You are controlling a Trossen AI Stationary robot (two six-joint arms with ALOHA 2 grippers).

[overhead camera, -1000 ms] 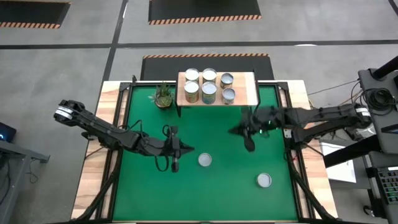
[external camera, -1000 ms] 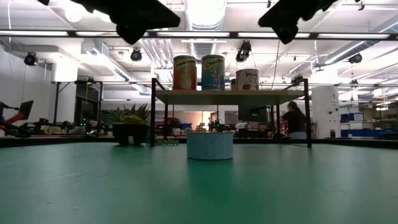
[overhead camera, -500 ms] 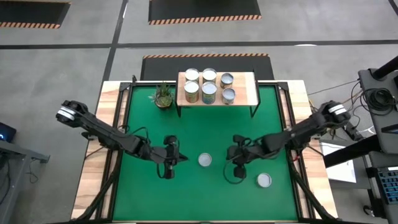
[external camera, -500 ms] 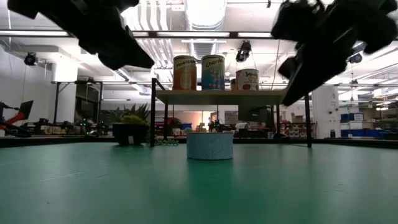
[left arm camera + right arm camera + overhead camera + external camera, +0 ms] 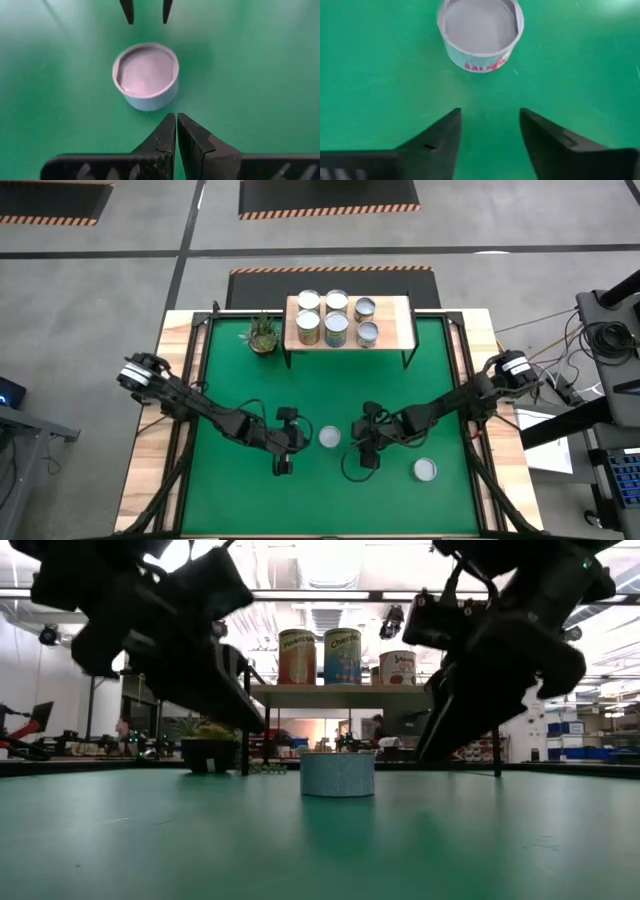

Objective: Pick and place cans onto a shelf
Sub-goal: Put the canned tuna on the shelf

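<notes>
With six cans (image 5: 335,317) already on the shelf (image 5: 398,328), my right claw (image 5: 363,452), fingers apart, faces a short can (image 5: 330,437) just ahead, my left claw (image 5: 281,461) pinched together opposite, and another can (image 5: 425,470) probably waits behind me.

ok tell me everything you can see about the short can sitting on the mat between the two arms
The short silver tin can stands upright on the green mat, a low cylinder with a flat, dull grey round top and a raised rim. Its pale wall carries red lettering. The left tool, shut, and the right tool, open, sit on opposite sides of it, pointing at it. Neither touches it; only the mat does.
</notes>
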